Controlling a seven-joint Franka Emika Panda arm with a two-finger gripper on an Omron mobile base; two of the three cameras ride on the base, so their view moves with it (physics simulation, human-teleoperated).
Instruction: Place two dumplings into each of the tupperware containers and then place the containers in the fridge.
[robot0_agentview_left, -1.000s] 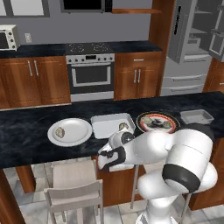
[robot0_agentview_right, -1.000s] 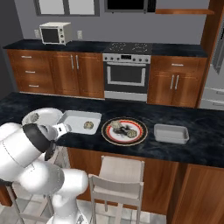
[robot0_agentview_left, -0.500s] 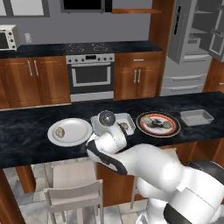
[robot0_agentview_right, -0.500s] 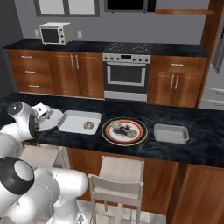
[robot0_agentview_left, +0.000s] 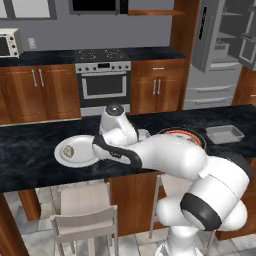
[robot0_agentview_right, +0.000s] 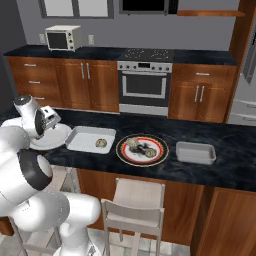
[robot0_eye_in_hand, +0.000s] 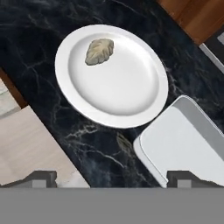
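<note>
Arm bent low; claw (robot0_eye_in_hand: 111, 178) spread wide, apparently empty, above white plate (robot0_eye_in_hand: 131, 94).

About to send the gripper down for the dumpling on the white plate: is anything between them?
Nothing visible. In the hand view the open gripper looks over the white plate, and the dumpling lies alone on it, uncovered. The tupperware container sits beside the plate.

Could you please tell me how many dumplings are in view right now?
4: one on the white plate at, one in the near container at, two on the red-rimmed plate at and, hard to separate.
</note>
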